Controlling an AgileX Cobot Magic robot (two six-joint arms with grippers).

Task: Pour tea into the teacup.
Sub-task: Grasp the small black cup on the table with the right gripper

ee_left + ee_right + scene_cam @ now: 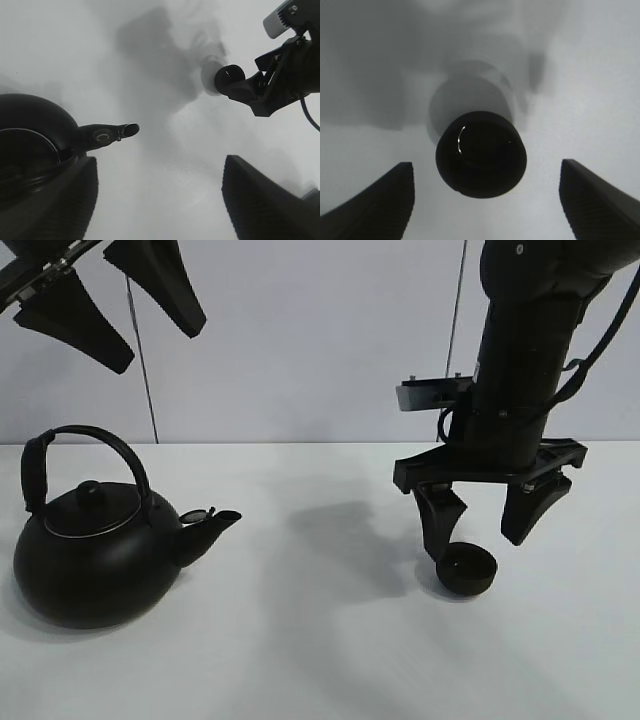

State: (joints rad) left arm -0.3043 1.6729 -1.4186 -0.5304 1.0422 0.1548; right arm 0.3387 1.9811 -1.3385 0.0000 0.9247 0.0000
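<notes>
The small black teacup [467, 570] stands on the white table at the right. My right gripper [488, 525] hangs open just above it, one finger on each side, holding nothing. In the right wrist view the teacup [481, 152] lies between the open fingers [375, 200], apart from both. The big black kettle [90, 550] with an arched handle stands at the left, its spout [215, 525] pointing right toward the cup. My left gripper [120, 305] is open and empty, high above the kettle. The left wrist view shows the kettle [30, 130], the teacup [230, 77] and the open left gripper [160, 200].
The white table [320, 640] runs to a pale wall behind. A stretch of bare table lies between the kettle's spout and the cup. The right arm [285, 75] stands over the cup in the left wrist view.
</notes>
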